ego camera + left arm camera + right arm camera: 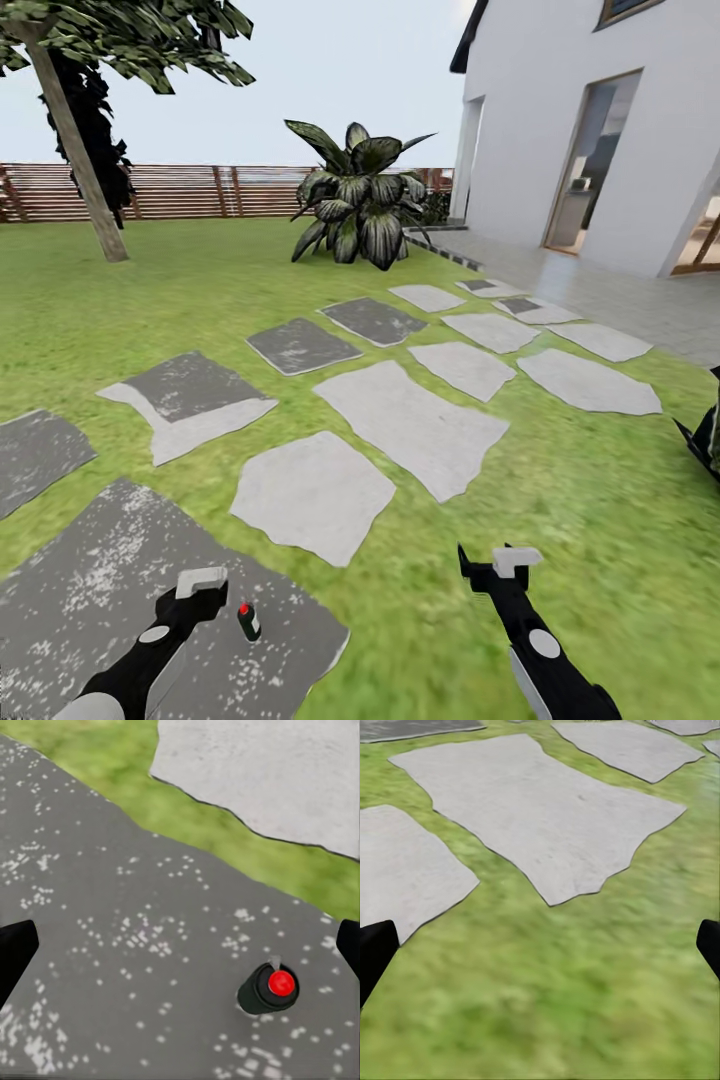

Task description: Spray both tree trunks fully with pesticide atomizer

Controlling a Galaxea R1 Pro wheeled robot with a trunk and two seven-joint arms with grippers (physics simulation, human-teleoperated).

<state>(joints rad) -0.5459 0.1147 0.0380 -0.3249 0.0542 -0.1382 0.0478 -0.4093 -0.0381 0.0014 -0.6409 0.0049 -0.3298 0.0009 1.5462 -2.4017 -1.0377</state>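
The pesticide atomizer point(248, 621), a tiny dark bottle with a red top, stands upright on a dark grey speckled slab point(90, 600) at the lower left. My left gripper point(205, 592) hovers just to its left, apart from it. In the left wrist view the left gripper point(180, 952) is open, and the atomizer point(270, 988) lies below the gap, nearer one finger. My right gripper point(492, 560) is over grass point(420, 620), and the right wrist view shows this right gripper point(540, 949) open and empty. A tree with a leaning grey-tan trunk point(78, 160) stands far back left.
Pale and dark stepping slabs point(410, 420) run across the lawn toward a white house point(560, 120) and its paved terrace point(620, 300). A broad-leaf bush point(360, 200) stands mid-back, a slatted wooden fence point(220, 190) behind it. Dark leaves point(705, 435) poke in at the right edge.
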